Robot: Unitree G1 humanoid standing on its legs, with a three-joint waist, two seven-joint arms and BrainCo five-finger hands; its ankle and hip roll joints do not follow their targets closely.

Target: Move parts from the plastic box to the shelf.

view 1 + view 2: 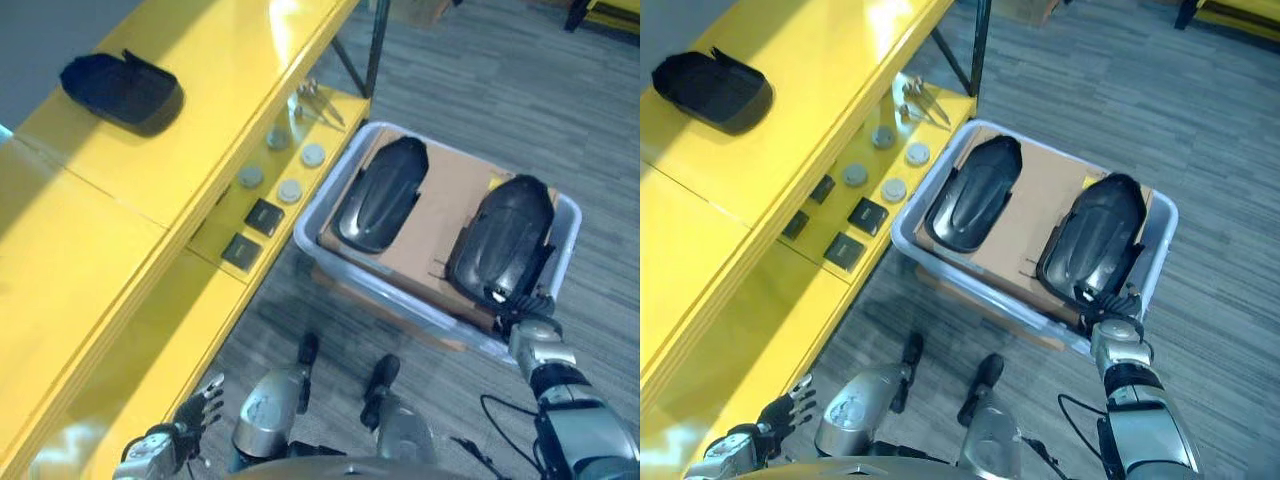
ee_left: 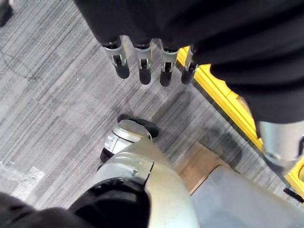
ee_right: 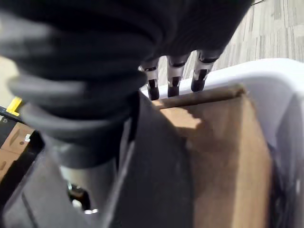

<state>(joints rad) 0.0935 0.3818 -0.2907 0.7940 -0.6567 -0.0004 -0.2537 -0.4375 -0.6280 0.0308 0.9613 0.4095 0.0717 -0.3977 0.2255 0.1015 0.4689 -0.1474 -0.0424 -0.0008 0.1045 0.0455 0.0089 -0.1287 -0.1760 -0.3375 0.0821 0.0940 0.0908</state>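
Grey carpet fills the right of the head views, with a yellow shelf [image 1: 150, 180] along the left carrying one black part [image 1: 120, 88] at upper left, and small discs [image 1: 290, 190] and dark squares [image 1: 264, 216] on its lower level. Centre-right we see the plastic box [image 1: 1160, 255], lined with cardboard [image 1: 1035, 215], holding two more black parts [image 1: 975, 192], [image 1: 1095, 240]. Our right robot hand [image 1: 1118, 310] reaches the near end of the right-hand part, though we cannot tell whether it grips; our left robot hand [image 1: 195, 410] hangs at lower left, fingers loosely spread, holding nothing.
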